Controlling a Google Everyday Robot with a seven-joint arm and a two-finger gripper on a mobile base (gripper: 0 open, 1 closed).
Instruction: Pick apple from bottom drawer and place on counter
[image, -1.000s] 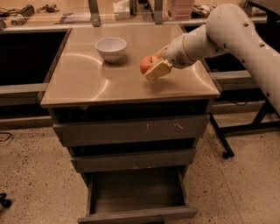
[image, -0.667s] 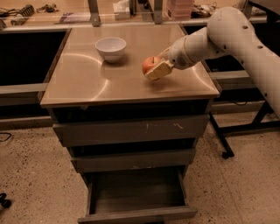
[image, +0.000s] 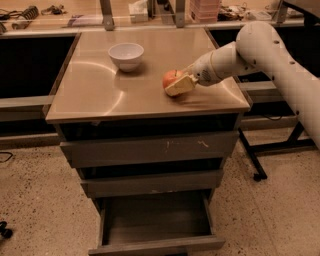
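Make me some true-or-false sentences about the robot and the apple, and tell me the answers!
1. The small round red apple lies in the deep grey bottom drawer. False: the gripper is closed on it up at the glossy tan counter, on its right part.
2. The bottom drawer is pulled open. True.
3. The white ceramic bowl stands on the counter. True.
4. The bowl touches the apple. False: they are apart, with bare counter between them.
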